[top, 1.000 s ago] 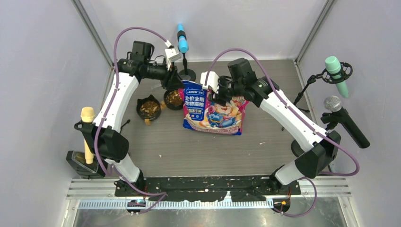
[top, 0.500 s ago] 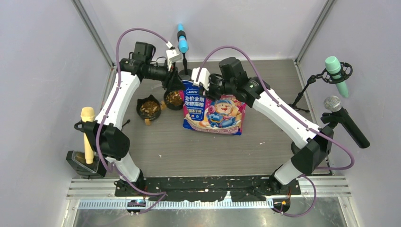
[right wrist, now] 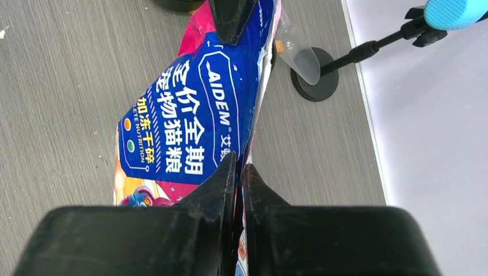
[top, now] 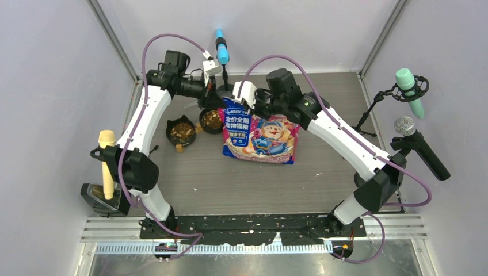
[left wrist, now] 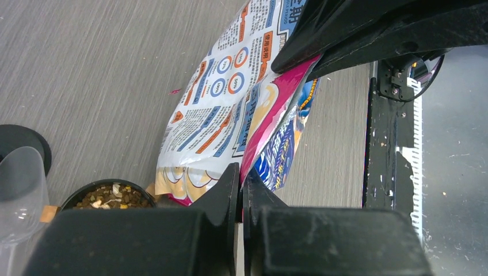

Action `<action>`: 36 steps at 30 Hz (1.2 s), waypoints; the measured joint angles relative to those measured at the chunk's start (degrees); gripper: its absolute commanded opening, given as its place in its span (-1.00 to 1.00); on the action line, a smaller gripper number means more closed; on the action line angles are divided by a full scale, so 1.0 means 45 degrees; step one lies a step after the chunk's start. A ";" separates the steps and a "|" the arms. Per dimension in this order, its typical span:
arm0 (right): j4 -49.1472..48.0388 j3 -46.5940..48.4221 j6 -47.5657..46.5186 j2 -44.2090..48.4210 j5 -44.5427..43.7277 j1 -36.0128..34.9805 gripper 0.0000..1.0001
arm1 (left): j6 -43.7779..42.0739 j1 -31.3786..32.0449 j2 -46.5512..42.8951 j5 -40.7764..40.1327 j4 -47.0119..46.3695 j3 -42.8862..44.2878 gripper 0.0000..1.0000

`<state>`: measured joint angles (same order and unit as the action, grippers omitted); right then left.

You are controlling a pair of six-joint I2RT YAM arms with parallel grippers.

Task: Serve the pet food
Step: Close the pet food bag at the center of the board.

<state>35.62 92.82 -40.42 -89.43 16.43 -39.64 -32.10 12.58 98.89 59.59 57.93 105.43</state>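
Brown pet food kibble (top: 212, 119) fills two black bowls; the nearer bowl's rim (left wrist: 107, 181) and its kibble (left wrist: 109, 196) show in the left wrist view. A pink, white and blue printed bag (top: 259, 137) stands right of the bowls. My left gripper (top: 221, 104) is shut on the bag's top left corner; in its wrist view the gripper (left wrist: 240, 175) pinches the pink edge of the bag (left wrist: 230, 109). My right gripper (top: 248, 107) is shut on the top edge beside it, seen up close as the gripper (right wrist: 239, 165) clamping the bag (right wrist: 190, 121).
A blue microphone (top: 221, 49) on a round-based stand (right wrist: 313, 80) rises just behind the bag. A clear plastic cup (left wrist: 20, 190) lies by that base. Green (top: 408, 86) and grey (top: 417, 141) microphones stand at the right, a yellow one (top: 106, 161) at the left.
Both grippers have closed onto the bag's top edge. The right gripper shifted left along the bag's top toward the left gripper.
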 measured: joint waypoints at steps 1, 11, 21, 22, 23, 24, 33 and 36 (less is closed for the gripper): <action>0.0083 0.0039 -0.0029 0.0000 -0.0078 -0.0005 -0.69 | -0.0019 0.0000 0.0000 -0.0010 0.0005 0.0000 -1.00; 0.2365 0.0117 -0.1545 0.0374 -0.1195 -0.0024 -0.74 | -0.0063 -0.0063 -0.0005 -0.0010 -0.0034 -0.0034 -1.00; 0.4099 0.0112 -0.2327 0.0971 -0.1880 0.0209 -0.80 | -0.0005 -0.0083 -0.0029 0.0044 -0.0087 -0.0097 -1.00; 0.4255 0.0097 -0.2375 0.1083 -0.1962 0.0262 -0.80 | 0.0000 -0.0083 -0.0034 0.0053 -0.0092 -0.0107 -1.00; 0.4342 0.0049 -0.2399 0.1229 -0.2035 0.0306 -0.80 | 0.0010 -0.0083 -0.0034 0.0053 -0.0102 -0.0117 -1.00; 0.4401 -0.0049 -0.2433 0.1409 -0.2103 0.0384 -0.79 | 0.0029 -0.0083 -0.0034 0.0058 -0.0121 -0.0121 -1.00; 0.4828 -0.0704 -0.2531 0.2715 -0.3089 0.1122 -0.15 | 0.0039 -0.0112 -0.0155 0.0039 -0.0316 -0.0306 -0.29; 0.5270 -0.0704 -0.2375 0.2958 -0.3415 0.1268 0.24 | 0.0039 -0.0199 -0.0282 -0.0141 -0.0476 -0.0364 0.31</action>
<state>59.33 89.65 -51.11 -76.12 1.06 -33.93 -31.92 11.68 97.62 58.96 55.79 103.79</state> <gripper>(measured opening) 0.477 0.402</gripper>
